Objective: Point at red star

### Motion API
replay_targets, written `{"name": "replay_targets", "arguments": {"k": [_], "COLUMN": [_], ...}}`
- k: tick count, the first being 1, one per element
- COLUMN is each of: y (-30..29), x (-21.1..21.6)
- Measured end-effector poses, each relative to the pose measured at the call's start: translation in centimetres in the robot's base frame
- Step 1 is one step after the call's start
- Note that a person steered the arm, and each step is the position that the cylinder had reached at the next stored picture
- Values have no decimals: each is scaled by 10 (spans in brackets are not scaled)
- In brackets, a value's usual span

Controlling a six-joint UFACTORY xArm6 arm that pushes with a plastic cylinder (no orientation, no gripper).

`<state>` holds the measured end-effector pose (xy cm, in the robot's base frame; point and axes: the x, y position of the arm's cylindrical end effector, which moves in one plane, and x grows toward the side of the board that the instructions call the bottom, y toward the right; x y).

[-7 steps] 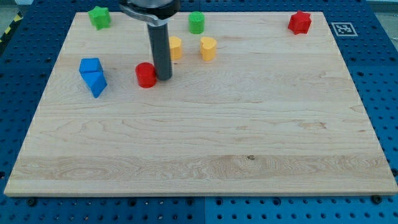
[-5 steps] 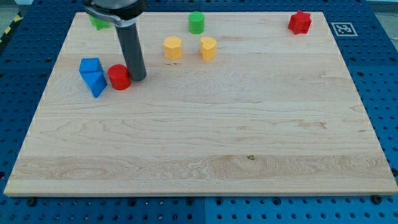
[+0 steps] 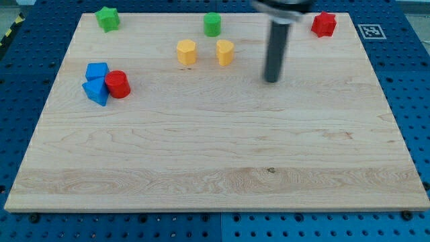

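- One red star (image 3: 324,24) sits upright near the board's (image 3: 215,175) top right corner; no long side shows.
- My tip (image 3: 271,80) is bare, touching nothing, left of and below it.

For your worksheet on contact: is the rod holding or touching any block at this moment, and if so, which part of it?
Nothing is held. My tip rests on bare board, apart from every block: the red star lies toward the view's upper right, the yellow block to its left.
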<state>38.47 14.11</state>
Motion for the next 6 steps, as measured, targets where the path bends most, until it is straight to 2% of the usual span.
{"name": "replay_targets", "arguments": {"k": [2, 3, 4, 5, 6], "y": [188, 204, 204, 204, 201], "x": [-9, -22, -73, -171, -193]}}
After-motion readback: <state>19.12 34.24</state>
